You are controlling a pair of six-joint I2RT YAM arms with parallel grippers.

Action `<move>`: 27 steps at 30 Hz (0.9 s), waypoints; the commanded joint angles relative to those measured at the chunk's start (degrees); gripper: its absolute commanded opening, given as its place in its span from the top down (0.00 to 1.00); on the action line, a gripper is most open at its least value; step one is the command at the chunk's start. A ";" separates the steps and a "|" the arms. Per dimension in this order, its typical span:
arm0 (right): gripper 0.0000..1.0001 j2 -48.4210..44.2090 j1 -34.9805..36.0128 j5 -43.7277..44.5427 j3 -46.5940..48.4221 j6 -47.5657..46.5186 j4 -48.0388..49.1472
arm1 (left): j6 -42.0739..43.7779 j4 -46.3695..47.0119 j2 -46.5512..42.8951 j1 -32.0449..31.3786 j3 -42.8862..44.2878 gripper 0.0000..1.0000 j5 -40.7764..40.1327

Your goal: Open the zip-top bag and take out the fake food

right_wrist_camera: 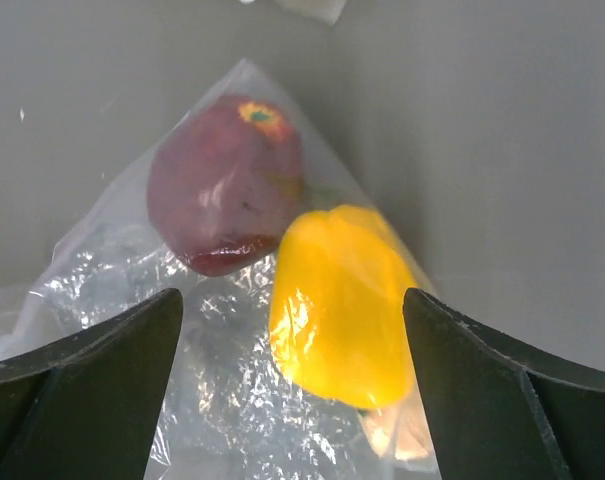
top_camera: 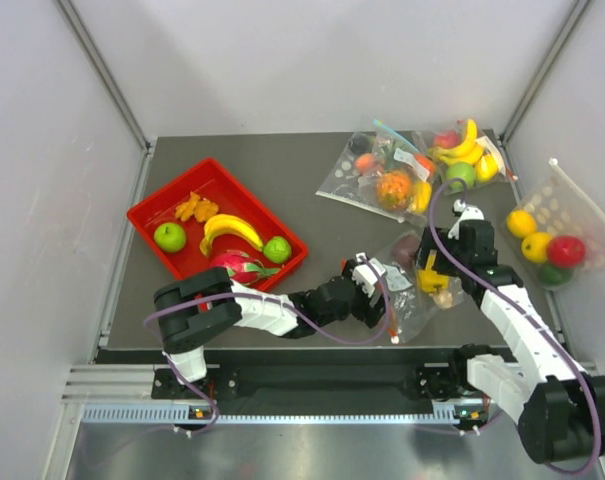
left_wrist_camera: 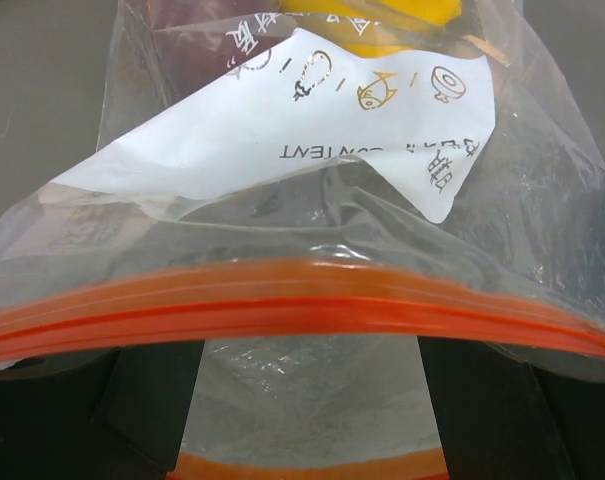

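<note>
The zip-top bag (top_camera: 407,285) lies at the front middle of the table. In the left wrist view its orange-red zip strip (left_wrist_camera: 302,305) runs across the frame, with a second strip at the bottom edge and the white label (left_wrist_camera: 312,120) behind. My left gripper (top_camera: 367,282) is at the bag's mouth; its fingers (left_wrist_camera: 152,400) stand apart with clear plastic between them. My right gripper (top_camera: 437,270) is open over the bag's closed end, straddling the yellow piece (right_wrist_camera: 342,300). The dark purple piece (right_wrist_camera: 227,195) and the small beige one (right_wrist_camera: 397,435) are also inside.
A red tray (top_camera: 147,215) at the left holds a green apple, a small green cabbage, orange segments, a banana and a pink dragon fruit. A bag with a pale blue zip (top_camera: 377,175), a banana bag (top_camera: 462,155) and another fruit bag (top_camera: 552,240) lie at the back right.
</note>
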 commanded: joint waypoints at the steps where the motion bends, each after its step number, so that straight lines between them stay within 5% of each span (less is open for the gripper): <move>1: 0.10 2.33 -2.10 -10.20 -0.75 -2.45 5.81 | 0.41 3.99 -1.03 -0.02 -0.79 0.13 -0.59; 6: 0.24 6.81 -2.81 -11.26 -2.34 -2.19 7.12 | 0.85 4.08 -1.03 -0.02 -0.61 0.13 -0.15; 13: 0.92 7.52 -2.72 -13.72 -3.74 -2.28 6.86 | 1.29 5.13 -0.94 0.33 -1.14 0.12 -0.07; 15: 1.00 6.21 -2.72 -13.90 -4.27 -2.10 6.78 | 1.29 6.27 -1.03 0.42 -1.84 0.12 0.46; 27: 1.00 4.62 -2.72 -16.18 -4.97 -1.49 6.42 | -1.35 18.39 4.94 0.68 1.06 0.11 8.98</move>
